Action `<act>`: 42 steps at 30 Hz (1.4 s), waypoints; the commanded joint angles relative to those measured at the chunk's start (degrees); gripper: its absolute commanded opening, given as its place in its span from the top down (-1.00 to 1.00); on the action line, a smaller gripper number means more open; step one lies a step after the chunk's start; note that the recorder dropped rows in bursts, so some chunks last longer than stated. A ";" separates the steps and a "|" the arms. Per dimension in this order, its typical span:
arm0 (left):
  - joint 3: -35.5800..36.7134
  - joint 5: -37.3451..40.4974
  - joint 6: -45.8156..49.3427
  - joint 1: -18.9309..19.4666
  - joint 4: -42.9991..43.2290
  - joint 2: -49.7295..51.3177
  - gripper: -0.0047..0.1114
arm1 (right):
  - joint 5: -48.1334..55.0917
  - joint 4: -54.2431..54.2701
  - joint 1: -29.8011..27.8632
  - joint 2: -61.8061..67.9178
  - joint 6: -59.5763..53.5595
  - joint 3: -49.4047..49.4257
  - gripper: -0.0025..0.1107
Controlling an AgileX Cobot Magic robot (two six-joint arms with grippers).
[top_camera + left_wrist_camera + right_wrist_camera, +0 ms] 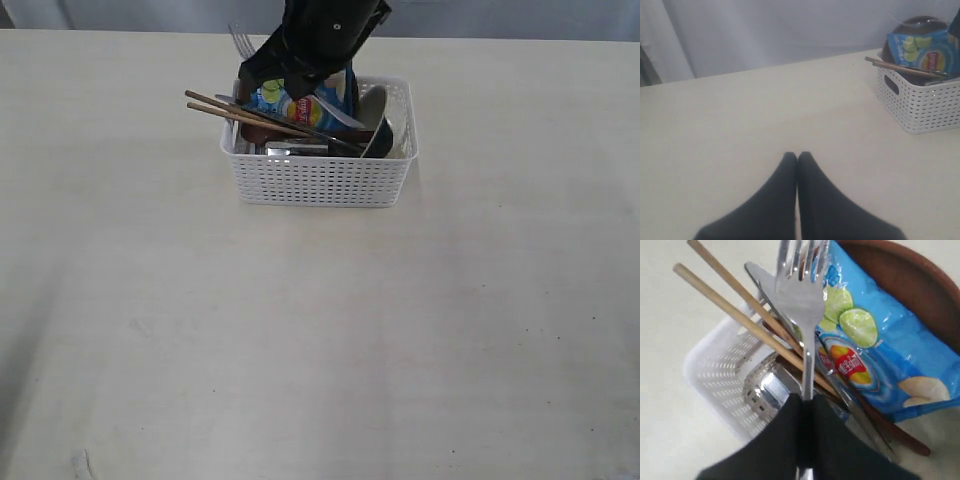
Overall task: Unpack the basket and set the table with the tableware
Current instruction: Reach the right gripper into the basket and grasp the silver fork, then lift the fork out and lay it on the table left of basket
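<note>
Surface: a large pale cream tabletop (pixel 320 340) with faint wood grain, bare across its near half.
Room: a plain pale grey-blue backdrop (pixel 790 30) hangs behind the table's far edge.
Task's container: the white rectangular plastic basket (pixel 320 182) with lattice sides stands on the table toward the far edge, packed full.
Right arm: the black right gripper (pixel 805 402) is down over the basket, jaws pinching the handle of the steel fork (pixel 802 295), tines up.
In the way: two long thin brown chopsticks (pixel 240 112) lean across beside the fork's handle, jutting out over the rim. A steel knife (pixel 760 282) lies behind the fork. A blue lime-printed chip bag (pixel 875 350) stands against the round reddish-brown plate (pixel 910 285). A shiny steel cup (pixel 765 390) sits low beneath.
Left arm: the black left gripper (pixel 797 157), jaws pressed together, is over bare table, well apart from the basket.
</note>
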 commanded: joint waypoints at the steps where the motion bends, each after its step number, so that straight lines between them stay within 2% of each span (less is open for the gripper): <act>1: 0.13 -0.26 -0.02 0.14 -0.08 -0.19 0.92 | 3.90 -0.23 1.96 -4.48 0.35 -1.07 0.96; 5: 0.13 -0.26 -0.02 0.14 -0.08 -0.19 0.92 | 4.15 -0.93 3.52 -8.01 4.54 -1.07 0.96; 8: 0.13 -0.26 -0.02 0.14 -0.08 -0.19 0.92 | 7.32 -0.70 3.64 -12.23 17.24 -1.07 0.96; 10: 0.13 -0.26 -0.02 0.14 -0.08 -0.19 0.92 | 13.11 -1.07 5.37 -13.65 21.90 0.04 0.96; 12: 0.13 -0.26 -0.02 0.14 -0.08 -0.19 0.92 | 13.10 -1.50 9.03 -15.07 27.92 4.90 0.96; 15: 0.13 -0.26 -0.02 0.14 -0.08 -0.19 0.92 | 3.16 -1.50 15.01 -15.89 39.46 16.10 0.96; 18: 0.13 -0.26 -0.02 0.14 -0.08 -0.19 0.92 | -13.47 -1.50 21.18 -15.11 49.34 26.42 0.96; 21: 0.13 -0.26 -0.02 0.14 -0.08 -0.19 0.92 | -21.33 -1.39 23.28 -13.20 54.13 30.67 0.96; 29: 0.13 -0.26 -0.02 0.14 -0.08 -0.19 0.92 | -26.70 -0.93 23.40 -5.55 58.48 31.92 0.96; 42: 0.13 -0.26 -0.02 0.14 -0.08 -0.19 0.92 | -32.50 -1.07 22.63 -0.22 67.02 31.92 0.96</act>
